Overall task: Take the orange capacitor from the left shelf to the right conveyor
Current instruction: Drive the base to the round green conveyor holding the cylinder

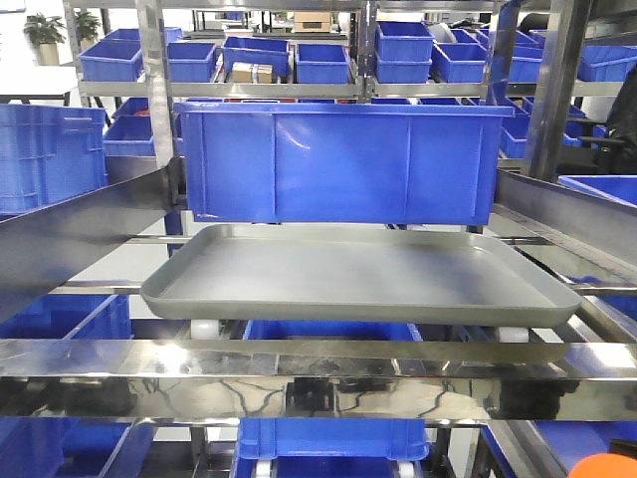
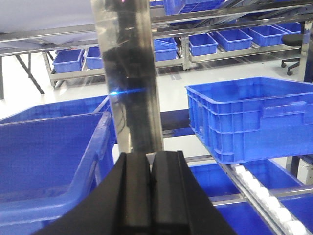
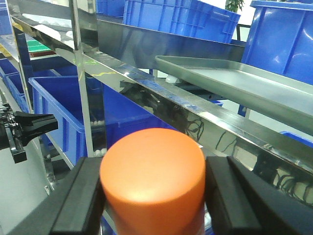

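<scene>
My right gripper (image 3: 153,196) is shut on the orange capacitor (image 3: 152,171), its black pads pressed on both sides of the rounded orange top. A sliver of the capacitor (image 1: 603,466) shows at the bottom right corner of the front view, below the shelf's front rail. The left shelf (image 1: 299,368) fills the front view, with its shallow grey tray (image 1: 358,279) bare. The tray also shows in the right wrist view (image 3: 234,81). My left gripper (image 2: 150,196) is shut and empty, in front of a steel post (image 2: 129,73). The right conveyor is out of view.
A large blue bin (image 1: 343,159) stands behind the tray, with several more blue bins (image 1: 249,55) on racks beyond. Blue crates (image 2: 249,117) and a white roller track (image 2: 266,196) lie around my left gripper. A shiny steel rail (image 3: 161,93) runs close above the capacitor.
</scene>
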Controlling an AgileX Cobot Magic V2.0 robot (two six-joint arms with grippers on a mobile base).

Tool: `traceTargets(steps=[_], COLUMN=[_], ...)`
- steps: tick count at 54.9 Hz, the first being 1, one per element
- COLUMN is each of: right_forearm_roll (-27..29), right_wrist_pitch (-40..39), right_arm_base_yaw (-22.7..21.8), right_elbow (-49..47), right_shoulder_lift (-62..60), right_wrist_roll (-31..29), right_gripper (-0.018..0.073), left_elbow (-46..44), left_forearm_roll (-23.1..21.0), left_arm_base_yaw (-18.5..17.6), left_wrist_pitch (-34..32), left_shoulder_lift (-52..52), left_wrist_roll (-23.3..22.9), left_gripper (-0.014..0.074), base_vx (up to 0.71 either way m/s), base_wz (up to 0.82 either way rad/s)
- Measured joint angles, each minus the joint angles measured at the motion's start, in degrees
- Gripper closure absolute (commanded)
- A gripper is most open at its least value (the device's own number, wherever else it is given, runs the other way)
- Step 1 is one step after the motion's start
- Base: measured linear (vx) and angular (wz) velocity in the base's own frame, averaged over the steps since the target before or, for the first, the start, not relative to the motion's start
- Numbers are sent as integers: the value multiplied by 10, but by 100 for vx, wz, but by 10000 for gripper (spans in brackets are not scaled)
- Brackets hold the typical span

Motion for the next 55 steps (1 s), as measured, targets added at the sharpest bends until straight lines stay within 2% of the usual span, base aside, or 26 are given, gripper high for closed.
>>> traceTargets(steps=[25,55], right_forearm_roll=[0,0], right_wrist_pitch=[0,0], right_arm_base_yaw=[0,0], right_elbow=[0,0], right_shoulder_lift=[0,0], right_wrist_roll=[0,0], right_gripper=[232,232], left_elbow=[0,0], left_forearm_roll=[0,0], left_arm_base_yaw=[0,0], left_wrist_pitch=[0,0], left_shoulder_lift=[0,0], left_wrist_roll=[0,0], left_gripper=[602,602], base_vx=[-4,-7], base_wz=[20,53])
